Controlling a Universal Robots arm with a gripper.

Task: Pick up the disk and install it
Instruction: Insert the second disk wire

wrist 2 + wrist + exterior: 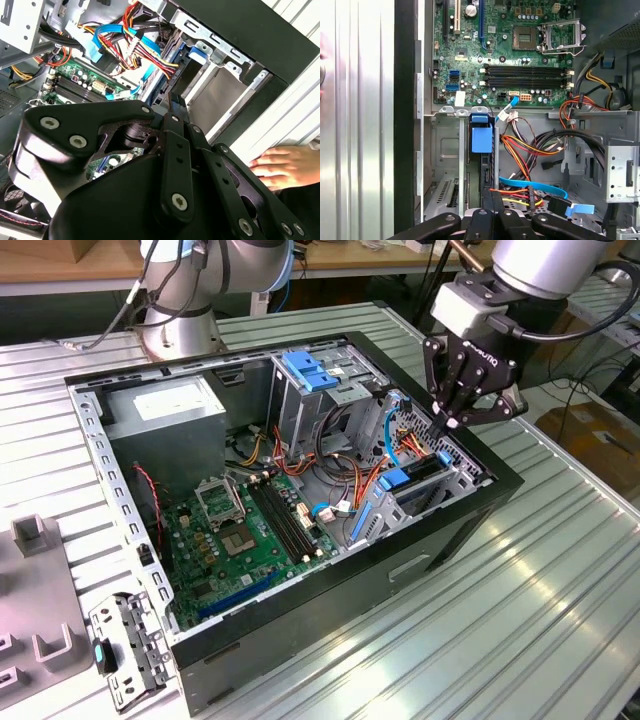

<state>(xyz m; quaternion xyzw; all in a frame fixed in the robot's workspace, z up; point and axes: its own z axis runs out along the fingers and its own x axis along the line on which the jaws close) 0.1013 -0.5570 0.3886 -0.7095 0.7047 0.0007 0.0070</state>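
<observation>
The disk [408, 478], a dark slab with bright blue rails, stands on edge in the drive cage at the exterior view's right end of the open computer case [500, 485]. In the first wrist view the disk [481, 139] shows edge-on in its slot, with a blue tab at the end. In the second wrist view that blue tab [196, 53] lies just past the fingertips. My gripper [449, 423] hangs right over the cage with its fingers shut together, tip close above the disk's upper edge; whether it touches I cannot tell. Both wrist views show my gripper [176, 100] [492, 197] holding nothing.
The case holds a green motherboard [250, 530], a grey power supply [165, 410], a tall grey cage with a blue latch plate [305, 370] and bundles of orange, red and light-blue cables [530, 150]. A person's hand [280, 165] rests on the ribbed table beside the case. A loose bracket [125, 650] lies beside the case.
</observation>
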